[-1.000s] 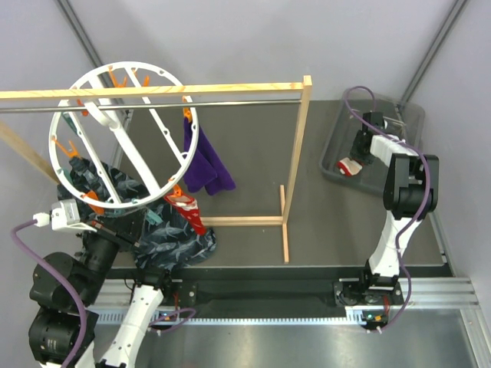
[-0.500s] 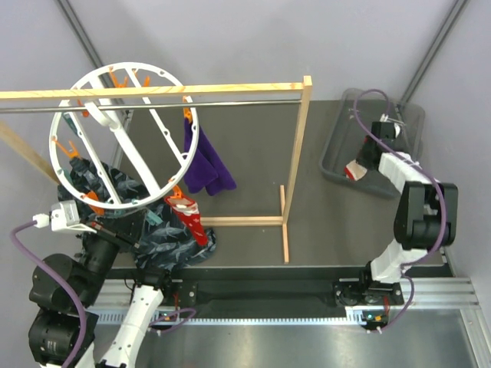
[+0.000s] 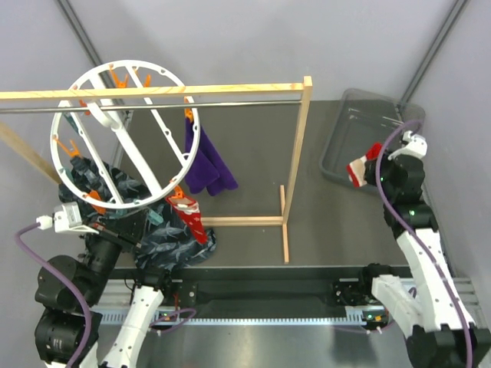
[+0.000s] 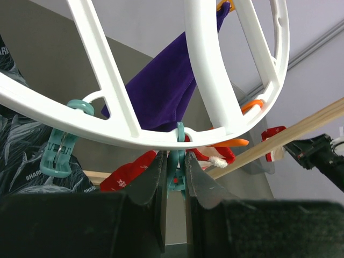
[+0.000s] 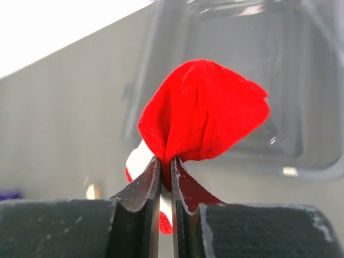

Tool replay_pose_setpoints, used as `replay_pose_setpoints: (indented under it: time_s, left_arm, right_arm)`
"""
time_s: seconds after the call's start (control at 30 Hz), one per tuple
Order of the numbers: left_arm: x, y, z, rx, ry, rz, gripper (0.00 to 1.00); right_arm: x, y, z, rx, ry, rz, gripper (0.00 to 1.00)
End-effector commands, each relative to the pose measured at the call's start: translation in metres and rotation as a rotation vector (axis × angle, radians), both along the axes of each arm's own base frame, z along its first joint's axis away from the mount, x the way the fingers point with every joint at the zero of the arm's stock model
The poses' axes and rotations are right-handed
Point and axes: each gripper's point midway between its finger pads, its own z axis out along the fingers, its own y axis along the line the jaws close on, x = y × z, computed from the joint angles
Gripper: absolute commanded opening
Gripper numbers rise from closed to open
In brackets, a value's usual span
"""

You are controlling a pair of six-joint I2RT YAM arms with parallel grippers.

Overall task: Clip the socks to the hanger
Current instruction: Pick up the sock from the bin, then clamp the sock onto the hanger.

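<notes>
- RIGHT CLAW: My right gripper (image 5: 165, 161) is clenched on a bunched red sock (image 5: 204, 113), white trim peeping out beside the fingers. It is held just beside the clear bin (image 3: 360, 103), at 3 o'clock in the overhead view.
- LEFT CLAW: My left gripper (image 4: 173, 161) is pinched tight on a teal clip (image 4: 173, 174) at the 6 o'clock edge of the white hanger (image 3: 126, 64) (the ring sits at 10 o'clock overhead, up against the rail of the wooden rack (image 3: 295, 153)).
- DONE: Two socks hang from the ring. A purple sock (image 3: 205, 165) is at its 3 o'clock and a clipped red sock (image 3: 186, 215) at its 5 o'clock.
- LEFT TO DO: By my reckoning, the sock in my right claw must cross the table and be pinned; it is well apart from the ring.
- COUNT: Three socks show, two red and one purple, and one hanger. The left wrist view shows two teal clips. Several orange clips (image 3: 115, 77) ring the rim (too small to count surely).
</notes>
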Motion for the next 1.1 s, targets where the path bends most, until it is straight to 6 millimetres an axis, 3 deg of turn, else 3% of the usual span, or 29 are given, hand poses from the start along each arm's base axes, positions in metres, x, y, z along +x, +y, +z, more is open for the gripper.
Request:
replay_pose_setpoints:
  time_s: [0.0, 0.3, 0.37, 0.4, 0.47, 0.53, 0.73, 0.87, 0.9, 0.93, 1.0, 1.07]
  left_arm:
    - [-0.002, -0.007, -0.025, -0.009, 0.081, -0.036, 0.0]
    - [-0.003, -0.009, -0.023, -0.013, 0.074, -0.048, 0.0]
    - [-0.003, -0.009, -0.022, -0.014, 0.07, -0.049, 0.0]
    - [-0.004, -0.009, -0.022, -0.016, 0.07, -0.051, 0.0]
    - [-0.004, -0.009, -0.021, -0.019, 0.068, -0.051, 0.0]
    - [-0.005, -0.009, -0.02, -0.018, 0.064, -0.049, 0.0]
    - [-0.003, -0.007, -0.021, -0.015, 0.07, -0.039, 0.0]
    - [-0.001, -0.009, -0.019, -0.02, 0.079, -0.046, 0.0]
    - [-0.001, -0.009, -0.019, -0.017, 0.078, -0.046, 0.0]
    - [-0.001, -0.008, -0.018, -0.017, 0.08, -0.041, 0.0]
    - [-0.001, -0.007, -0.019, -0.014, 0.085, -0.035, 0.0]
    - [0.0, -0.007, -0.02, -0.015, 0.09, -0.032, 0.0]
  right_arm:
    - [-0.035, 0.02, -0.01, -0.029, 0.048, 0.086, 0.0]
    - [-0.115, 0.105, 0.039, 0.058, 0.016, 0.554, 0.0]
    - [-0.13, 0.126, 0.043, 0.089, 0.028, 0.68, 0.0]
    - [-0.146, 0.146, 0.044, 0.146, 0.045, 0.802, 0.0]
    - [-0.16, 0.162, 0.041, 0.204, 0.052, 0.883, 0.0]
    - [-0.178, 0.172, 0.05, 0.257, 0.001, 0.947, 0.0]
    - [-0.207, 0.193, 0.038, 0.393, -0.016, 1.067, 0.0]
    - [-0.213, 0.214, 0.034, 0.42, -0.02, 1.147, 0.0]
    - [-0.207, 0.218, 0.03, 0.402, -0.013, 1.127, 0.0]
    - [-0.219, 0.229, 0.03, 0.398, -0.003, 1.187, 0.0]
    - [-0.213, 0.244, 0.026, 0.379, 0.001, 1.171, 0.0]
    - [-0.231, 0.266, 0.022, 0.374, 0.019, 1.248, 0.0]
